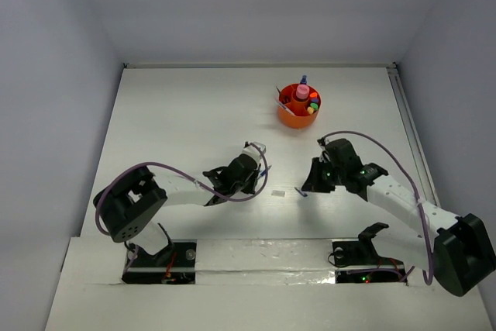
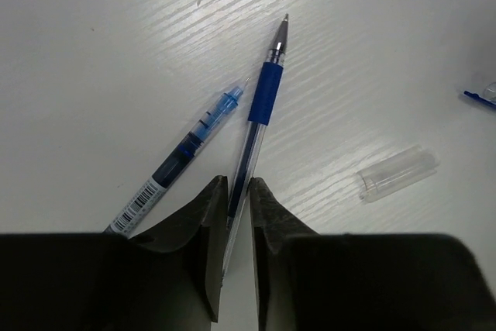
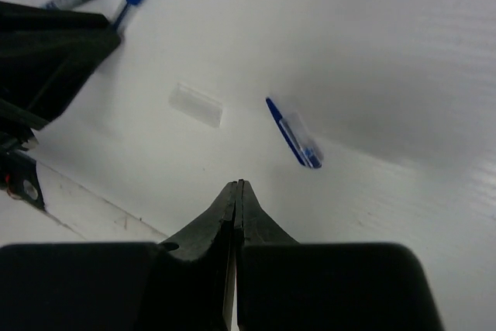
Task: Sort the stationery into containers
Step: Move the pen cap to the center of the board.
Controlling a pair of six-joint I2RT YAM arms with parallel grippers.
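The left fingers grasp a blue-grip pen on the white counter, with a second pen just beside it. A clear cap and a blue-clipped cap lie loose. The right fingers are clenched on nothing, and the orange tub stands well behind.

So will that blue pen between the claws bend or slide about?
Probably stiff: the blue pen runs dead straight out from the left gripper. Its smooth clear barrel may slip, being pinched there rather than at the rubbery blue grip. Round, so likely to roll if dropped.
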